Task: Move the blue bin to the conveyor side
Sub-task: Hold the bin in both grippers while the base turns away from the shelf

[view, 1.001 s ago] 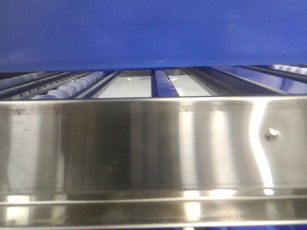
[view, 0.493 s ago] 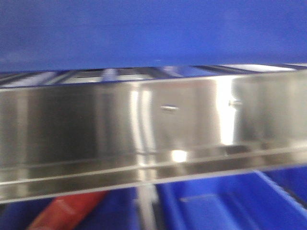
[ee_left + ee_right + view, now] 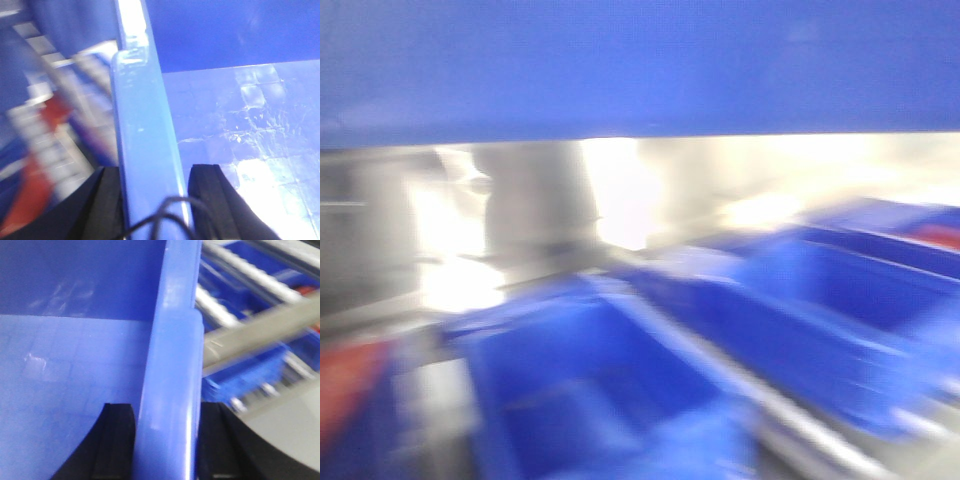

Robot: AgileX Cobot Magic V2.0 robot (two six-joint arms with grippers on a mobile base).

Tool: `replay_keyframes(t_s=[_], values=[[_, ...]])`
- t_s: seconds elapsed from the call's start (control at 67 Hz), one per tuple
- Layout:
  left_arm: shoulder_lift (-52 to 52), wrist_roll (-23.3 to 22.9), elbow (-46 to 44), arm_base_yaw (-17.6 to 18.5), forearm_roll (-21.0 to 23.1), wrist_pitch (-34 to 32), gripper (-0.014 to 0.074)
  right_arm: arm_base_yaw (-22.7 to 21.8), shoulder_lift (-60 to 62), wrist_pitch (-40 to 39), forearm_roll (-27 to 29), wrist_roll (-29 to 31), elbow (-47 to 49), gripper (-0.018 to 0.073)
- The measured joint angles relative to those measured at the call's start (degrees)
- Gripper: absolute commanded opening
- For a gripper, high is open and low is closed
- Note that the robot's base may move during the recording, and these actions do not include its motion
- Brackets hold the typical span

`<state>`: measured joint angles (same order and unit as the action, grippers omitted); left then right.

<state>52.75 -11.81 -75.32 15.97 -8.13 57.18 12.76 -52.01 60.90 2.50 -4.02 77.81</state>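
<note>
Left wrist-mounted view first, Ben: how is it held?

Ana, the left gripper (image 3: pixel 155 172) straddles the thick rim of the blue bin (image 3: pixel 145 125), one black finger outside the wall and one inside, pinched onto it. A thin cable (image 3: pixel 167 212) loops across the rim close to the camera.

And the other side?

Same story: the right gripper (image 3: pixel 167 412) is clamped over its own stretch of rim, one finger on each face of the wall. I'd say the opposite walls are held so that the tote hangs level between the arms.

Where is the bin itself?

Up in the air, I judge; its wall fills the top of the front view, over the other bins (image 3: pixel 580 390) and a steel frame (image 3: pixel 530 210). Everything is smeared.

Counts?

One carried bin, two grippers, four fingers showing. Below, at least two open blue bins and two red patches (image 3: pixel 345 385); roller rails (image 3: pixel 225 315) pass on the right. I cannot pick out the conveyor side
</note>
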Motion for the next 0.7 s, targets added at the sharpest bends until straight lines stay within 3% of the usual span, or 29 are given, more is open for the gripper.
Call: replay_keyframes(t_s=[0.702], values=[[0.1, 0.0, 0.0, 0.0, 0.1, 0.0, -0.0009, 0.0, 0.0, 0.0, -0.1, 0.0, 0.0, -0.0078]])
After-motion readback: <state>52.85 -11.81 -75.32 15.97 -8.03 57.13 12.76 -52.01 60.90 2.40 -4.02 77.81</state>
